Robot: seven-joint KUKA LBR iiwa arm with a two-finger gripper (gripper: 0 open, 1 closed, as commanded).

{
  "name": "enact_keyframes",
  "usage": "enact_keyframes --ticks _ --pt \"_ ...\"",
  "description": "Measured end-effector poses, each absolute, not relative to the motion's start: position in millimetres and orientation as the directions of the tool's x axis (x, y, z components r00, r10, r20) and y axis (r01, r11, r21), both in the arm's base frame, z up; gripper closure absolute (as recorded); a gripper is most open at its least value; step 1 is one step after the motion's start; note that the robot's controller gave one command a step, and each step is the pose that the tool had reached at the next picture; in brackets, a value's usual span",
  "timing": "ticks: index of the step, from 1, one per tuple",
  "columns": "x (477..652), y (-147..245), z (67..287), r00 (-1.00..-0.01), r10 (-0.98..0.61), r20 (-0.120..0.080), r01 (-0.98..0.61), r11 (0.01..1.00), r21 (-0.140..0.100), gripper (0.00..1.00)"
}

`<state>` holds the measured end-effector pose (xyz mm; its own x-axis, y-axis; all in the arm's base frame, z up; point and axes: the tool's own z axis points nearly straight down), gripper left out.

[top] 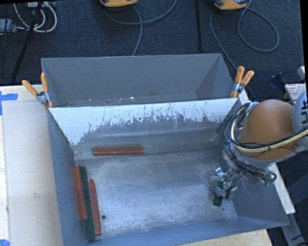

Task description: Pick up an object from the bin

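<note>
Camera view: three brown sticks (118, 151), one green stick (86, 204); fingers (220, 196), grip state unclear.

Arm (302, 114): dark letters on its white link at the right edge, cut off; one looks like "U", the rest unreadable.
Bin (140, 78): no legible writing on its walls or floor.

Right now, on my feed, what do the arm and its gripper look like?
The wrist wears a rounded orange-brown cover, ringed by looping black, yellow and pale cables. Behind it a white arm link carries dark lettering. The gripper is a small, dark metal assembly with grey parts.
</note>
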<state>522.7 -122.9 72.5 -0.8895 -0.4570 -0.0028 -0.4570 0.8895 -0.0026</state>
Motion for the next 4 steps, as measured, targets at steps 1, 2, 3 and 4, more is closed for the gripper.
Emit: enact_keyframes --ticks 1,2,3,4 --pt "522.4 -119.9 71.9 -0.888 -0.459 -0.003 -0.459 0.888 0.0 0.0" --pt "522.8 -145.7 68.5 -0.739 -0.674 -0.005 -0.674 0.739 0.018 0.0" --pt "523.8 -152.4 69.4 -0.74 -0.673 -0.003 -0.673 0.74 0.005 1.0" --pt "480.4 -151.7 184.6 -0.718 -0.697 -0.003 -0.697 0.718 -0.004 1.0"
